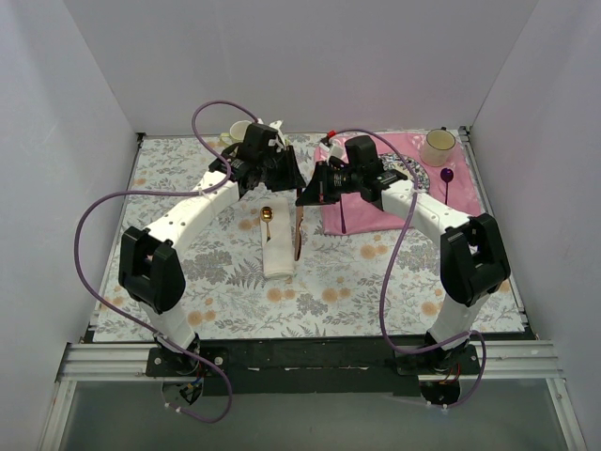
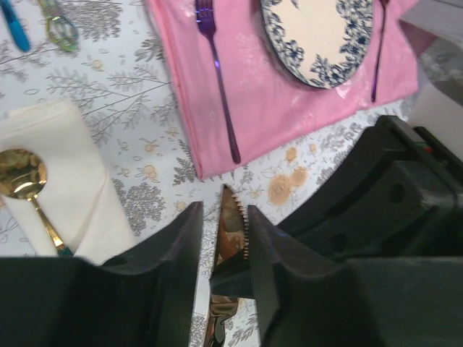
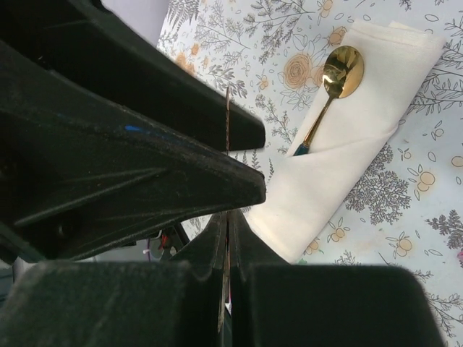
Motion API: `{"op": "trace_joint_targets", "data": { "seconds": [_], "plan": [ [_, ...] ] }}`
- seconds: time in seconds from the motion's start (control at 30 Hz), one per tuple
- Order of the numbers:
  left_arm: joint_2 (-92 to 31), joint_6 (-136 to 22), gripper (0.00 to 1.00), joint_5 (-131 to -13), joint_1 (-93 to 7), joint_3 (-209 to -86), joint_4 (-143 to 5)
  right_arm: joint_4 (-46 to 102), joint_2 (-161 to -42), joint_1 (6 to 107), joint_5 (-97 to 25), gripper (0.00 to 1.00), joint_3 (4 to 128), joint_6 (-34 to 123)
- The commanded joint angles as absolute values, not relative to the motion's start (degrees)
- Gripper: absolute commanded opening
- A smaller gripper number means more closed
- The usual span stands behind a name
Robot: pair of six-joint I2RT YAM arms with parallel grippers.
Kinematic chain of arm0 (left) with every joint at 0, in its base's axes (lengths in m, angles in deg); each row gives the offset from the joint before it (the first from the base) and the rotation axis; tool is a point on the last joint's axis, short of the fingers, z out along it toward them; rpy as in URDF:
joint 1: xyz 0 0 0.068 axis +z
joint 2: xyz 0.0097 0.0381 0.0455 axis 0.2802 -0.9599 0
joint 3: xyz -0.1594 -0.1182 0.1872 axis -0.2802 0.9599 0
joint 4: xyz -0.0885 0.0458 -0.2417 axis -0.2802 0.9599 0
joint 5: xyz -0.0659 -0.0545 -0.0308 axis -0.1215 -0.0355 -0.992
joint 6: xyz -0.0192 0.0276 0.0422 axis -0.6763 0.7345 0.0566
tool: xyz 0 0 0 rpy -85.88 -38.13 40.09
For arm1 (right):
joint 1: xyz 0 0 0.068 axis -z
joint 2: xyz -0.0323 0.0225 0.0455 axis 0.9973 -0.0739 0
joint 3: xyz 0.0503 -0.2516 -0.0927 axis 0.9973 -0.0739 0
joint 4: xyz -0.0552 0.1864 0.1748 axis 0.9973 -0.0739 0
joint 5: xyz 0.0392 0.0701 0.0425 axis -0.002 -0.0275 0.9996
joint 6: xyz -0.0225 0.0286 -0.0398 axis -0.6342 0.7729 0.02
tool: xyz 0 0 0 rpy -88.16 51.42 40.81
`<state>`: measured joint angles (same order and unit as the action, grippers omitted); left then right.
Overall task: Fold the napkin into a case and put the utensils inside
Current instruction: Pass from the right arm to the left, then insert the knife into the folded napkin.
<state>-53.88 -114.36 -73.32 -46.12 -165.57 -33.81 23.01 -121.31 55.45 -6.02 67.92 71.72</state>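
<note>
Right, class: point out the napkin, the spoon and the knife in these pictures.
napkin (image 2: pixel 79 181): left wrist view, middle of the folded cloth.
spoon (image 2: pixel 20 173): left wrist view, gold bowl.
knife (image 2: pixel 231 230): left wrist view, serrated blade.

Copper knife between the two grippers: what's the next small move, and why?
Probably close the left gripper fully on the knife: the right gripper pinches it, while a gap shows beside the blade in the left wrist view. The spoon is tucked into the folded napkin.
</note>
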Motion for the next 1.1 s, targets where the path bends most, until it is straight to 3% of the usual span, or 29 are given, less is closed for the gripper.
{"op": "trace_joint_targets", "data": {
  "seconds": [0.0, 0.07, 0.13, 0.2, 0.23, 0.3, 0.33, 0.43, 0.6, 0.83, 1.07],
  "plan": [
    [-52.9, -114.9, 0.23, -73.2, -46.4, -165.0, -33.3, 26.6, -120.7, 55.3, -4.1, 0.01, 70.9, 72.4],
    [-52.9, -114.9, 0.15, -73.0, -46.4, -165.0, -33.4, 26.5, -120.8, 55.3, -4.1, 0.01, 70.8, 72.5],
    [-52.9, -114.8, 0.0, -72.6, -46.4, -165.1, -33.4, 26.7, -120.8, 55.3, -4.0, 0.01, 70.8, 72.5],
    [-53.1, -114.5, 0.0, -72.3, -46.5, -165.7, -33.3, 26.8, -120.9, 55.3, -3.8, 0.06, 70.7, 72.7],
    [-53.4, -114.2, 0.0, -71.8, -46.4, -165.9, -33.2, 27.0, -120.9, 55.3, -3.8, 0.27, 70.6, 72.6],
    [-53.8, -113.2, 0.0, -69.9, -46.3, -167.1, -33.0, 26.6, -120.5, 55.6, -4.2, 0.54, 70.5, 72.2],
    [-54.7, -112.8, 0.0, -68.7, -46.2, -167.8, -32.5, 26.2, -120.1, 55.8, -4.7, 0.75, 70.6, 71.5],
    [-58.6, -111.0, 0.0, -65.4, -44.9, -172.6, -30.2, 24.7, -118.9, 57.2, -5.9, 0.9, 70.3, 68.6],
    [-65.3, -109.1, 0.0, -65.7, -41.1, -183.7, -25.1, 21.4, -115.8, 58.3, -7.0, 0.87, 68.4, 60.3],
    [-73.4, -107.3, 0.0, -61.7, -38.9, -192.2, -21.4, 19.1, -112.2, 57.3, -9.5, 0.55, 65.1, 49.4],
    [-79.2, -107.3, 0.0, -60.1, -37.3, -200.1, -22.2, 16.6, -111.4, 54.6, -11.0, 0.39, 64.5, 39.1]
  ]
}}
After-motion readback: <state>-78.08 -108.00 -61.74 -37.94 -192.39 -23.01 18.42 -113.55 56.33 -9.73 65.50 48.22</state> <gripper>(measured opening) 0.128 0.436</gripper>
